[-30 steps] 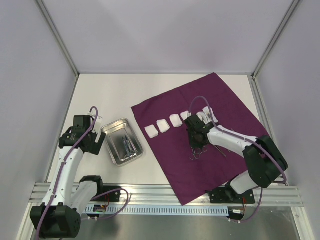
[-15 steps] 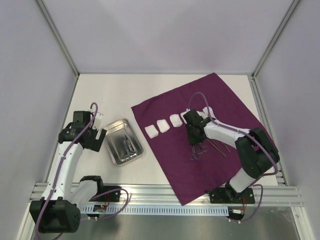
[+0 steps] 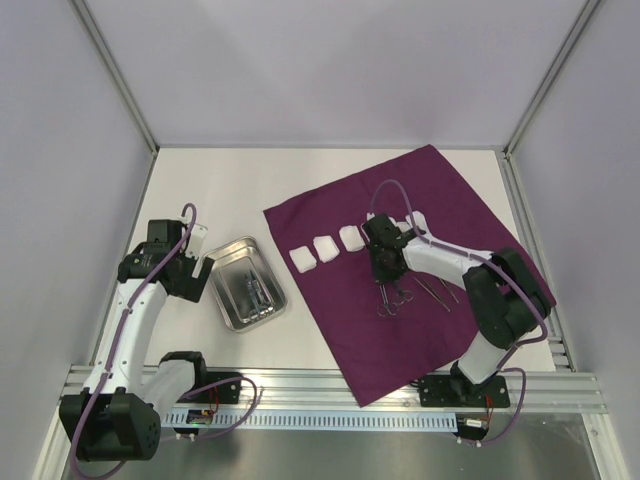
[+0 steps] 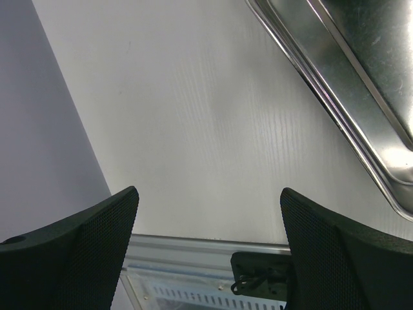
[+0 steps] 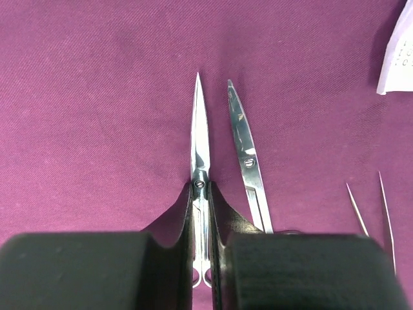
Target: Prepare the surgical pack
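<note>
Counting two scissors (image 5: 200, 145) on the purple cloth (image 3: 455, 195), you have the right gripper (image 5: 201, 192) with jaws pinched narrow on one pair, the left gripper (image 4: 208, 194) with jaws wide and empty beside the single steel tray (image 4: 335, 97).

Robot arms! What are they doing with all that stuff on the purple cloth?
The right gripper is pinching a pair of scissors down on the purple cloth, right beside a second pair. White gauze pads sit in a row on the cloth too. The left gripper is open and holds nothing. It hovers over the table next to a steel tray with a few instruments in it.
</note>
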Robot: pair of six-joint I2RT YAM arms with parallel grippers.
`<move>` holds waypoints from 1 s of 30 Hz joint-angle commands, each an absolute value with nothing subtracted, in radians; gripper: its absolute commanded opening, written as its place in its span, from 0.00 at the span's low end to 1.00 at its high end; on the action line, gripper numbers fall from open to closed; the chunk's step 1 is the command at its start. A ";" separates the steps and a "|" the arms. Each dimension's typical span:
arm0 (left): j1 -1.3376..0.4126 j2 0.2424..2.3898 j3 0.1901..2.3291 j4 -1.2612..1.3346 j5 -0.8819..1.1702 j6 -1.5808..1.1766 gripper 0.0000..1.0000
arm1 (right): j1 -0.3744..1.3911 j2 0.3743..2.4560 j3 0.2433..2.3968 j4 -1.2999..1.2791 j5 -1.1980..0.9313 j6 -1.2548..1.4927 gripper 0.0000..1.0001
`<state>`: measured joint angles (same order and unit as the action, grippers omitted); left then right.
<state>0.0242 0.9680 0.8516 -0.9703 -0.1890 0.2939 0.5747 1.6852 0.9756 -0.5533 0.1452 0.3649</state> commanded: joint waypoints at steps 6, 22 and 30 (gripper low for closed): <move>0.031 0.968 0.885 -0.962 -0.184 0.291 1.00 | 0.568 1.675 0.946 -0.511 0.146 0.328 0.00; 0.032 0.968 0.891 -0.968 -0.184 0.288 1.00 | 0.571 1.556 0.902 -0.463 0.055 0.327 0.00; 0.031 0.966 0.893 -0.969 -0.184 0.287 1.00 | 0.571 1.534 0.900 -0.453 0.043 0.334 0.01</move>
